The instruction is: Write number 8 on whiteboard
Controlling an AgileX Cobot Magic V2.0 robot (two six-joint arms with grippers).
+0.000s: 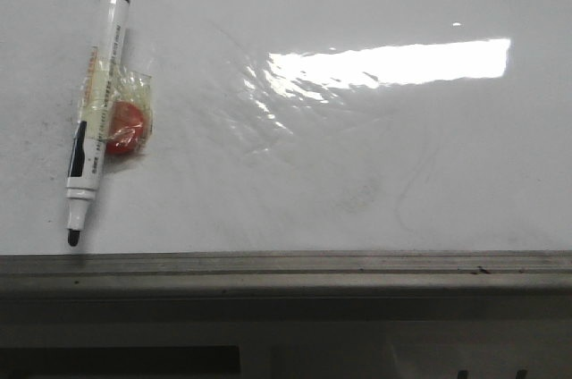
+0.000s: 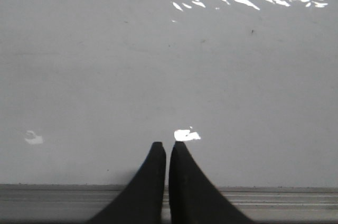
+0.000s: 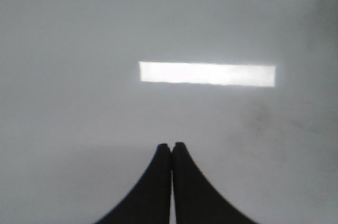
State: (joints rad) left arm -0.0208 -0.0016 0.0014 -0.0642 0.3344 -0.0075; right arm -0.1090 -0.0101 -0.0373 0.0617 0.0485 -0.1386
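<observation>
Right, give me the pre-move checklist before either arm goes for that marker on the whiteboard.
1. White-barrelled black-tipped marker lies flat on the glossy white whiteboard, uncapped, within the front view: ok.
2. Red round piece under clear tape stuck to the marker's barrel may hinder a grip: not ok.
3. Left gripper nearly shut, holding nothing; must open: not ok.
4. Right gripper shut, empty: not ok.
5. Writing area free of black strokes: ok, only faint grey smudges.
6. Distance from grippers to marker: cannot tell.
</observation>
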